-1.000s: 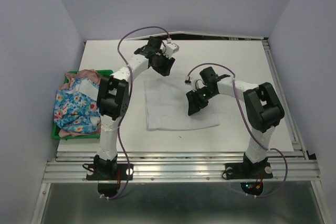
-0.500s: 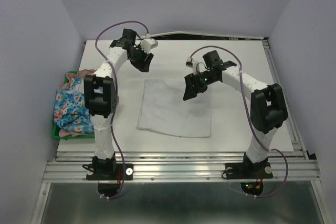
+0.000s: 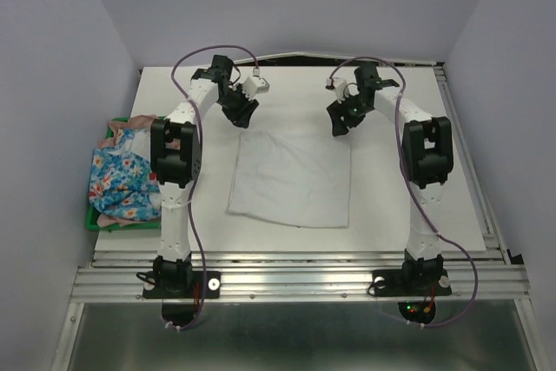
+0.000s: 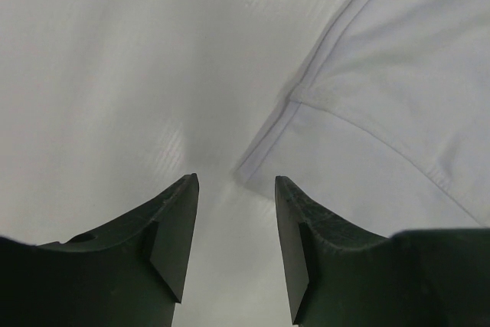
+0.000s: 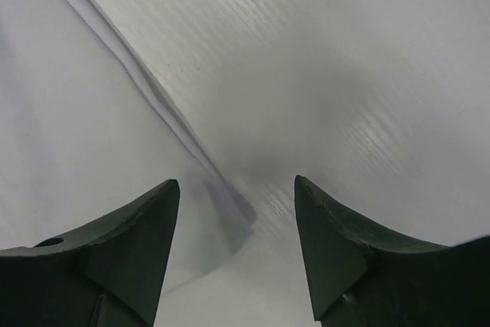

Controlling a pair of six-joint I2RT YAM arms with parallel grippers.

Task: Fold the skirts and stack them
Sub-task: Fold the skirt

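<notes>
1. Two black grippers hover over the far corners of a plain white cloth skirt (image 3: 291, 180), which lies spread flat in the middle of the white table (image 3: 400, 206).
2. The skirt forms a four-sided patch. Its near edge, toward the arm bases, is somewhat wider than its far edge, so it flares toward the arms. It looks close to square from above, and its long axis cannot be told for certain. The near edge runs slightly askew, with the left near corner lying farther from the bases than the right one.
3. The left gripper (image 3: 244, 115) stands above the far left corner. In the left wrist view its fingers (image 4: 172, 243) are spread moderately apart with nothing between them, and the hemmed corner lies on the table just ahead of the gap.
4. The right gripper (image 3: 338, 125) stands above the far right corner. Its fingers (image 5: 130, 243) are likewise parted and hold nothing, and the skirt's corner lies on the table in line with the gap.
5. At the table's left edge, well apart from the white skirt, a green plastic tray (image 3: 89, 221) holds a crumpled blue flowered cloth skirt (image 3: 117, 180). A dusty-pink cloth skirt (image 3: 130, 122) shows at its far side.
</notes>
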